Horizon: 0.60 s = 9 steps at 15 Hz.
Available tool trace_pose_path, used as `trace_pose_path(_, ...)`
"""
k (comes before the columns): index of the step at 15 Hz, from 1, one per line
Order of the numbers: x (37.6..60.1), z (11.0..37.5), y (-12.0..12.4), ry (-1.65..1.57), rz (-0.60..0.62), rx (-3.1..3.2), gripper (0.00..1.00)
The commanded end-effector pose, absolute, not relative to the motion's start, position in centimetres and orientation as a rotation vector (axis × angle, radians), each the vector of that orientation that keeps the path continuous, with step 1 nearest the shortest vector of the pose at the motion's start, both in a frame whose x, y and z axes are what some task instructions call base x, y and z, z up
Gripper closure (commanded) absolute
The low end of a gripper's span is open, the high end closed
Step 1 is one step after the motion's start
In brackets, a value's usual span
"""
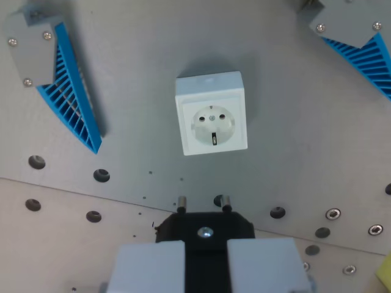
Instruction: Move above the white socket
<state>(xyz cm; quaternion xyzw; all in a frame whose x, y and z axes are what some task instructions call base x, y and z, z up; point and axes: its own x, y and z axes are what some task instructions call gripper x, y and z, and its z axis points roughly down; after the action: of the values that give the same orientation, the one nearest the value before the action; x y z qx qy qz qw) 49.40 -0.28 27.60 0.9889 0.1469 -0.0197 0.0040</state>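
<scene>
The white socket point(211, 114) lies face up on the grey metal plate point(140, 55), near the middle of the wrist view. It has two pin holes and a small dark earth clip. My gripper point(243, 119) is closed on a black plug. One blue ribbed piece point(73, 101) sits at the wrist view's left and the other piece point(363, 52) at its upper right. The socket shows between them, closer to the left piece, and the plug is held. How high I am above the socket cannot be told.
A black plug-like part point(206, 229) with two metal pins pointing toward the socket sits at the bottom edge between my pale grey fingers point(149, 268). Holes and screws dot the plate. A seam point(73, 190) crosses it diagonally. A yellow corner point(385, 274) shows at bottom right.
</scene>
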Motion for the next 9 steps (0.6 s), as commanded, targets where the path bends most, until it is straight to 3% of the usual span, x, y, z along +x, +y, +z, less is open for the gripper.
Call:
trace_pose_path(1, 48.9, 26.0, -1.0, 0.557, 0.067, 3.075, 1.00)
trace_pose_path(9, 47.6, 22.0, -1.8, 0.599, 0.060, 3.064, 1.00)
